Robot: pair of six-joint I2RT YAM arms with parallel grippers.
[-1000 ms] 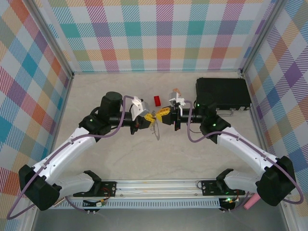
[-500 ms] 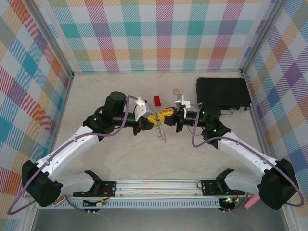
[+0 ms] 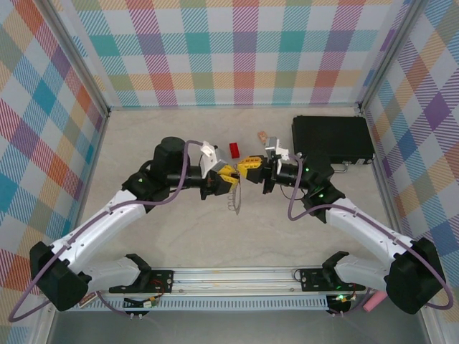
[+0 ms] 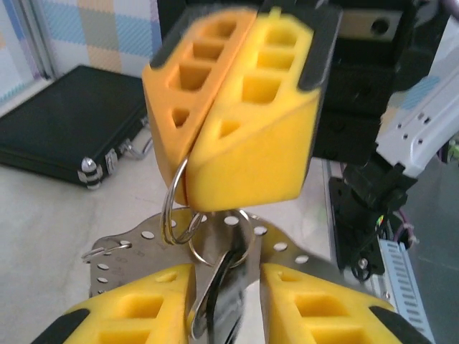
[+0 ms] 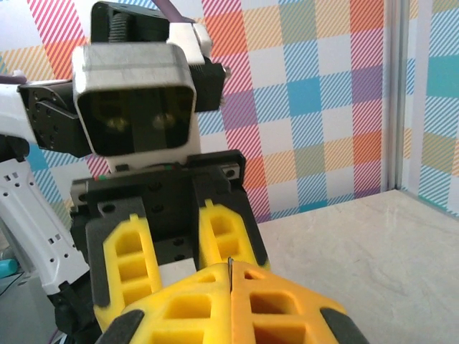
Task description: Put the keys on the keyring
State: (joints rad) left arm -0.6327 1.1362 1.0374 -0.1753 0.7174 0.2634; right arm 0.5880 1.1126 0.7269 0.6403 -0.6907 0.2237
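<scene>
Left claw (image 3: 229,174) just parted off my tiny black-headed metal key (image 4: 228,290); right claw (image 4: 192,183) clamps the flat grey keyring (image 4: 283,247) by its loop (image 4: 171,215). Threading looks done.

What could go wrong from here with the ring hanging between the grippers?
The right gripper pinches just one thin wire loop; the keyring hanging from it could slip out.
The left gripper stands open around the key, so the key may swing or drop if it isn't hooked on.
</scene>
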